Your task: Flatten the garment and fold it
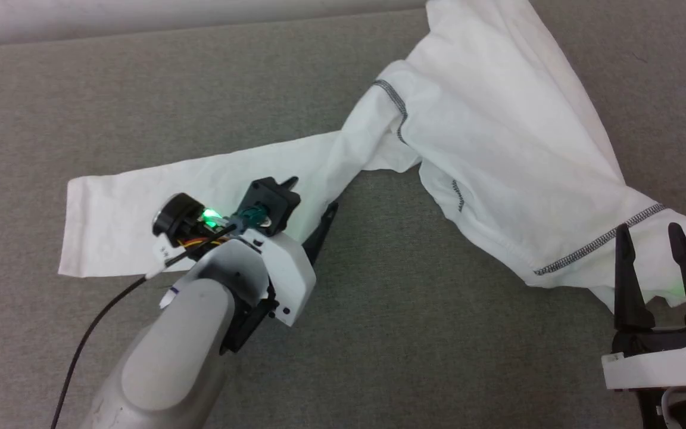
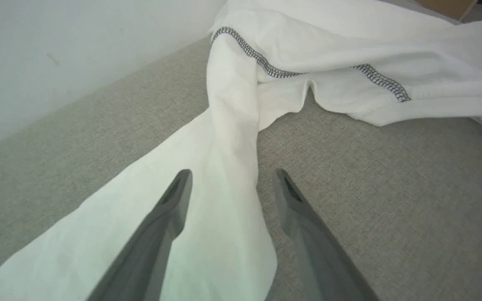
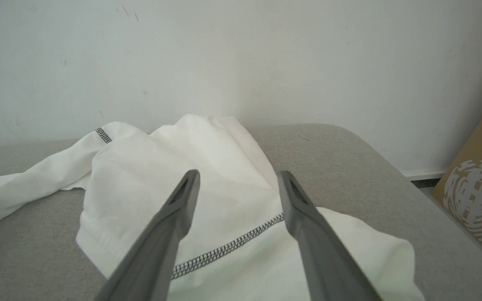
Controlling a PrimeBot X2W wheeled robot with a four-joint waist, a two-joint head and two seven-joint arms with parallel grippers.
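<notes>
The left pincer [image 2: 232,172] is released, jaws wide apart w/ nothing grasped btw them; one finger of it hangs over the long sleeve [image 2: 207,217] of the garment [image 1: 498,137], the other over the bare grey fabric surface [image 1: 140,89], just beside the sleeve's edge; whether the tips touch the cloth I cannot tell; the sleeve lies folded & bent under this pincer, w/ the cuff end behind the fingers & the shoulder part ahead of the tips; further ahead of it, well apart, the body of the garment lies bunched in soft folds, i.e. not flattened yet; a black cable [image 1: 93,333] trails back from the left arm & a green light [image 1: 209,215] glows just behind this pincer; the right pincer [image 1: 648,229] is released as well, jaws spread & holding nothing; it hovers at the near edge of the garment's body, where a dark stitched seam [image 1: 599,241] crosses the white cloth below its fingers, passing btw them; most of the cloth lies ahead of this pincer & to its left; to its right is bare surface, & further off a brown cardboard box [image 3: 475,200] w/ a pale print; beyond the surface, ahead of both pincers, stands a white wall [image 3: 241,50]
</notes>
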